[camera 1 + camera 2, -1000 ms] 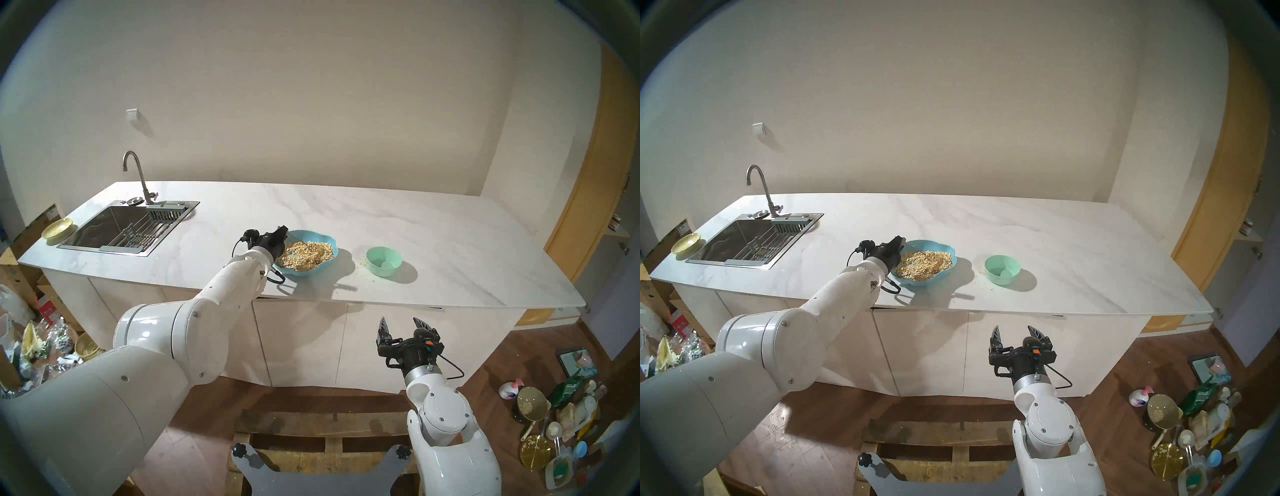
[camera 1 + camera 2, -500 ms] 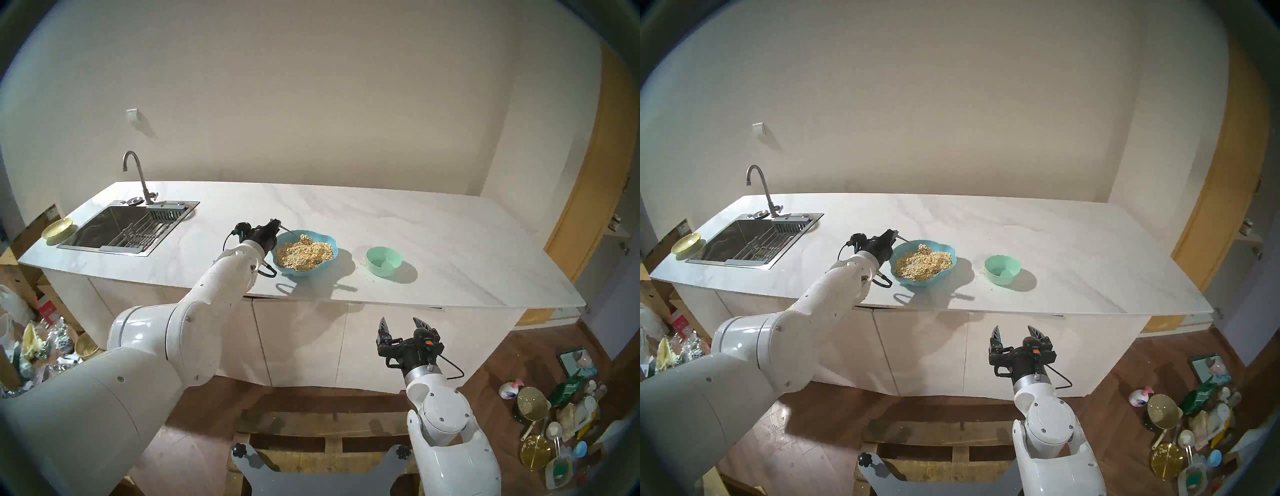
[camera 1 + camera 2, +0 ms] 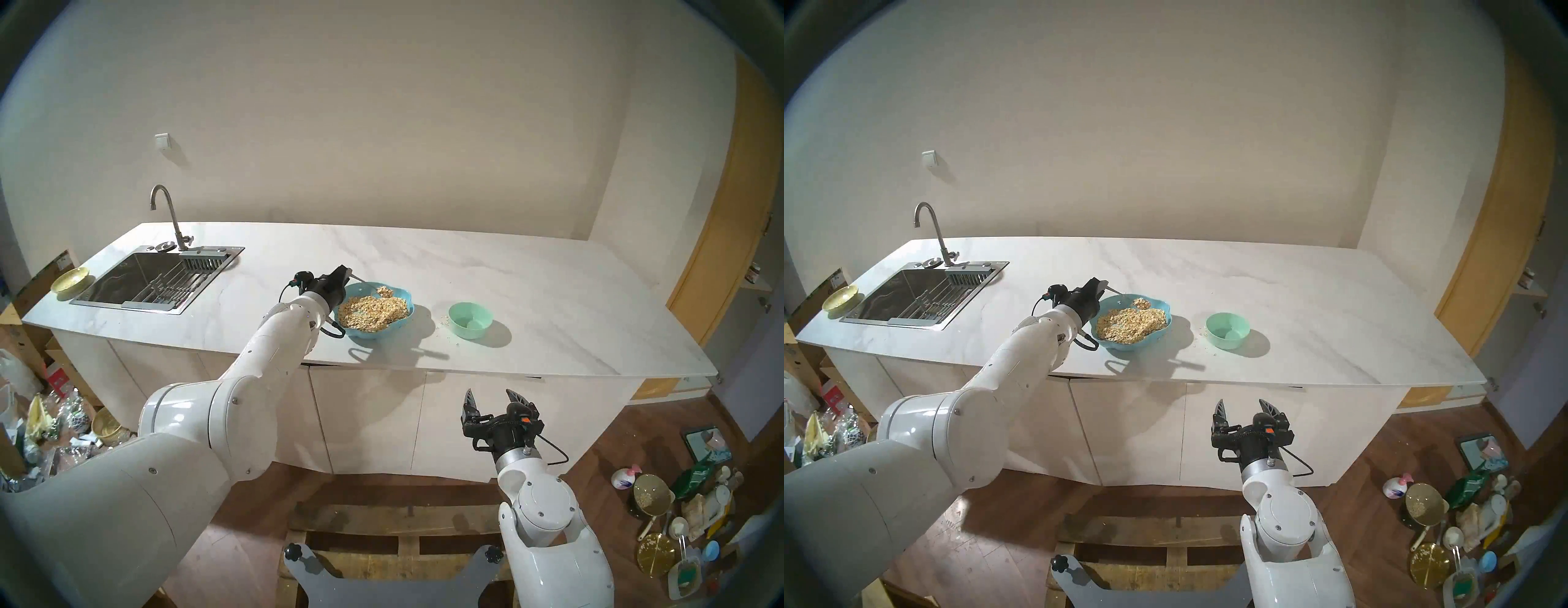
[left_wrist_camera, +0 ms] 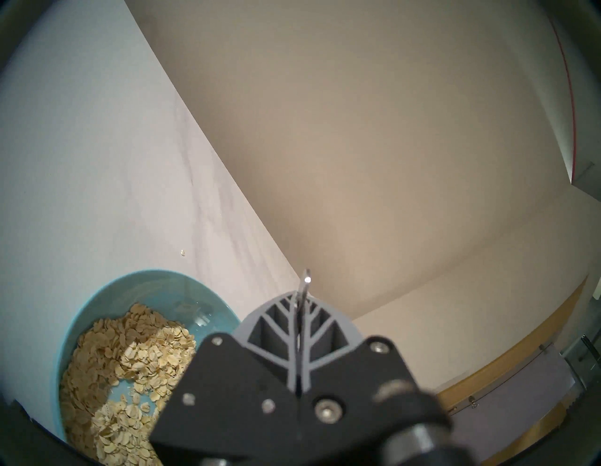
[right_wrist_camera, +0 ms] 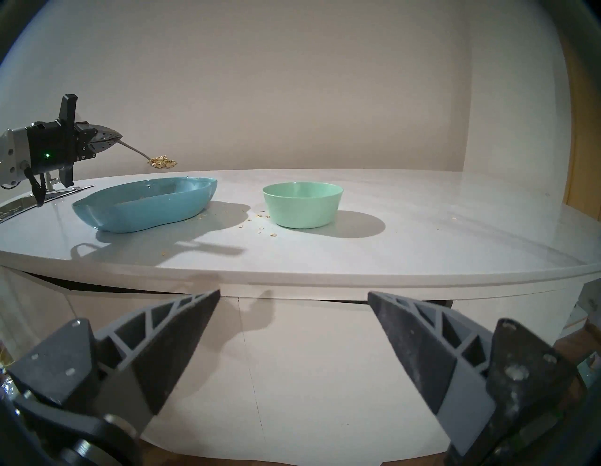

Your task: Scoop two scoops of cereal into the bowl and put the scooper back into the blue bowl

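The blue bowl (image 3: 365,335) with the scalloped rim sits mid-counter and holds a heap of cereal (image 3: 373,313). My left gripper (image 3: 345,274) hovers above its left rim, shut on the handle of the scooper (image 3: 385,292). The scooper's head carries a small pile of flakes above the bowl's far side; the right wrist view shows the scooper (image 5: 162,161) lifted clear of the blue bowl (image 5: 146,208). The mint-green bowl (image 3: 471,320) stands to the right with nothing visible inside. Below the counter's front edge, my right gripper (image 3: 494,399) is open and holds nothing.
Loose flakes (image 3: 444,319) lie on the counter between the two bowls. A sink (image 3: 157,280) with a faucet (image 3: 169,212) takes up the counter's left end, and a yellow-green dish (image 3: 70,280) sits beside it. Clutter (image 3: 679,522) covers the floor at right.
My left gripper has risen from the blue bowl's left rim and brought the scooper out of the heap loaded with flakes. The right arm has not moved.
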{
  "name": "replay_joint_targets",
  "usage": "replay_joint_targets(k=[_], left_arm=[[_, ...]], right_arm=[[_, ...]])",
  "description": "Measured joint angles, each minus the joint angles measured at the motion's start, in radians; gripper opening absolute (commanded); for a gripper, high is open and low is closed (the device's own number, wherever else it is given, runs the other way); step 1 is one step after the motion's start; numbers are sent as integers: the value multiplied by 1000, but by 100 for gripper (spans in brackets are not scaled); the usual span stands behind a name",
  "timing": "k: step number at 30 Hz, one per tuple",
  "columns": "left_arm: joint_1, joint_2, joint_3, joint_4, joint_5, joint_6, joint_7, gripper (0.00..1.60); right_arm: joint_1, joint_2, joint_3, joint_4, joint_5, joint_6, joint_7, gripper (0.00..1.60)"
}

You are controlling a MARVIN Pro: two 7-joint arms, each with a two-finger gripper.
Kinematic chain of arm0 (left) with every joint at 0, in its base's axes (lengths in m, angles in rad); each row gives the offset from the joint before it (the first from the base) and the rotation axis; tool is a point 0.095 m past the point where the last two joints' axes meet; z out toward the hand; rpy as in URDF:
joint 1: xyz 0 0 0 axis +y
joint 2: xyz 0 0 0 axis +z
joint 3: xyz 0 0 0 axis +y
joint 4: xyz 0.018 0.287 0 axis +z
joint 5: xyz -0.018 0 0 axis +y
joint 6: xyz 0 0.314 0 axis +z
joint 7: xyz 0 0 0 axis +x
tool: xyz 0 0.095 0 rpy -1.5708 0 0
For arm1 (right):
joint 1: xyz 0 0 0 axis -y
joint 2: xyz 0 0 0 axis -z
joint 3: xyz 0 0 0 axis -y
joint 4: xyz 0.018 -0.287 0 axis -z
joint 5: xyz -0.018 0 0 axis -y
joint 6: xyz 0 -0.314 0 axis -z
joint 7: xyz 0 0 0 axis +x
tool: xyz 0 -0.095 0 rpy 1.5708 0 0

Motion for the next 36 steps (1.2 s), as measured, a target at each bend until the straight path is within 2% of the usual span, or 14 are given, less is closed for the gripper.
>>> replay_joint_targets(k=[11,18,25,36], left_arm=[[18,-16,-2,-62,-1,55,42,0],[11,-35,0,-69,0,68,76,0],[-12,-62,5,-52,1,67,121,0],[-80,-136,34,32,9,43,195,0]], right_arm=[[0,0,0,0,0,0,0,160],[0,0,0,0,0,0,0,160],[0,0,0,0,0,0,0,160],[0,0,0,1,0,0,0,160]])
